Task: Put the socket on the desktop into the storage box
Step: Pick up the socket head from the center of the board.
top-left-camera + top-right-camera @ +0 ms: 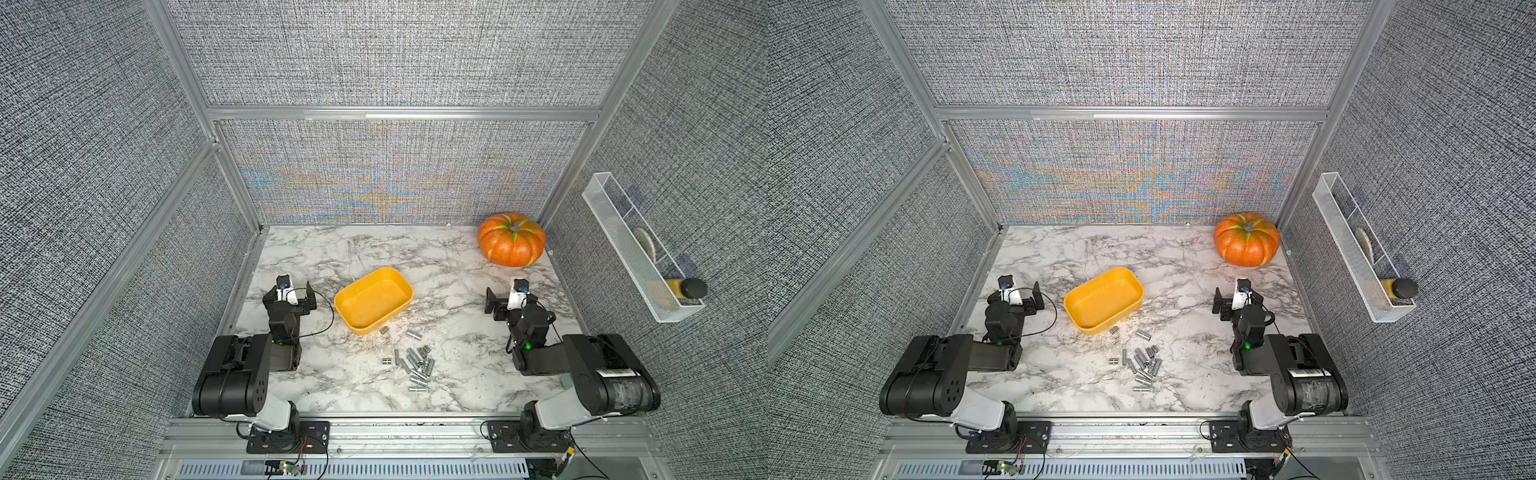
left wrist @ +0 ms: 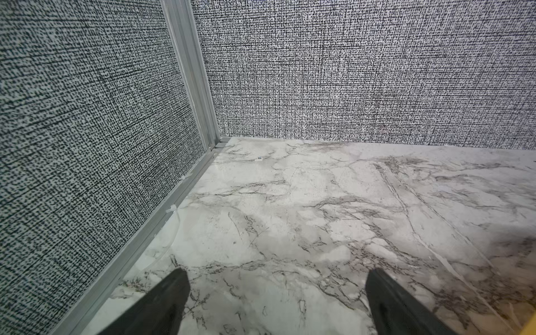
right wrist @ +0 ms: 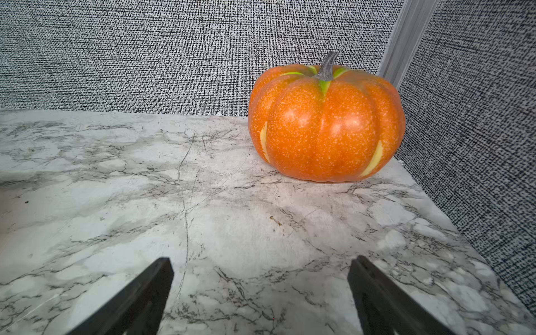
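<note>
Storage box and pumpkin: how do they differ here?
The storage box is a shallow, open, yellow-orange tub; the pumpkin is round, ribbed, deeper orange, with a stem. The storage box lies near the middle of the desktop; the pumpkin stands in its far corner. Both rest on the desktop, untouched.

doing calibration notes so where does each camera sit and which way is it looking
Top views: high above the front edge, looking down at the desktop, storage box, sockets, pumpkin; left arm and right arm whole.
Left wrist: on that arm, low, facing the far left corner; open left gripper tips show.
Right wrist: low, facing the pumpkin in the far right corner; open right gripper tips show.
Shared: right wrist and top views see the pumpkin; all see the desktop.
</note>
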Motion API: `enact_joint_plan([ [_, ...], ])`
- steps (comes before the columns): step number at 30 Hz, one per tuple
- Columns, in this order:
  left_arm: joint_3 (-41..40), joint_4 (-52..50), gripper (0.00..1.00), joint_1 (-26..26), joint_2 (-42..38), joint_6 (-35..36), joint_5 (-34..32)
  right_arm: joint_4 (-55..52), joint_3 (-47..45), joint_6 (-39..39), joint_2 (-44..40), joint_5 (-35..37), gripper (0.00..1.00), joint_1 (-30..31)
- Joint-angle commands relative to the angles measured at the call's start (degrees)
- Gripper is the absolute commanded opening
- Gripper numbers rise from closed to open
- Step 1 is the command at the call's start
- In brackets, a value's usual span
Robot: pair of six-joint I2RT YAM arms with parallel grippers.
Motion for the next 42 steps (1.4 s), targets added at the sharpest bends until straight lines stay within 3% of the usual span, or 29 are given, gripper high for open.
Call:
enact_joint_plan([
  [1,0.14,1.48,1.0,0.02,0.01,0.31,0.14,1.82,-0.14,0.37,-0.02,0.62,0.99,0.04],
  [21,-0.15,1.76,0.99,-0.06,-0.46,0.66,-0.25,2.09,-0.26,0.38,-0.31,0.64,0.99,0.02],
  [24,-0.86,-0.69,1.0,-0.96,-6.0,0.83,-2.74,-5.37,1.53,-0.4,-5.7,-0.28,0.99,0.56],
  [27,-1.65,-5.95,0.99,-1.55,-15.16,0.04,-5.93,-21.06,5.75,5.16,-14.94,3.44,0.99,0.95],
  [30,-1.89,-9.1,0.99,-1.48,-23.45,-4.32,-7.37,-28.81,7.61,13.82,-20.32,5.17,0.99,0.45],
  [33,-0.93,-12.88,0.99,-1.43,-28.38,-15.23,-6.33,-43.34,11.89,28.76,-20.07,12.4,0.99,-0.58],
  [35,0.78,-17.15,0.99,-1.4,-29.67,-23.11,-6.1,-51.46,15.69,33.17,-19.01,12.95,0.99,-1.85],
  [40,2.56,-30.79,1.0,-1.15,-34.19,-41.69,-10.59,-55.1,17.03,35.6,-21.88,8.22,0.99,-2.69],
  [42,-0.17,-25.45,1.0,-0.62,-37.16,-39.57,-4.84,-53.03,16.28,33.02,-23.95,1.77,0.99,-2.65],
])
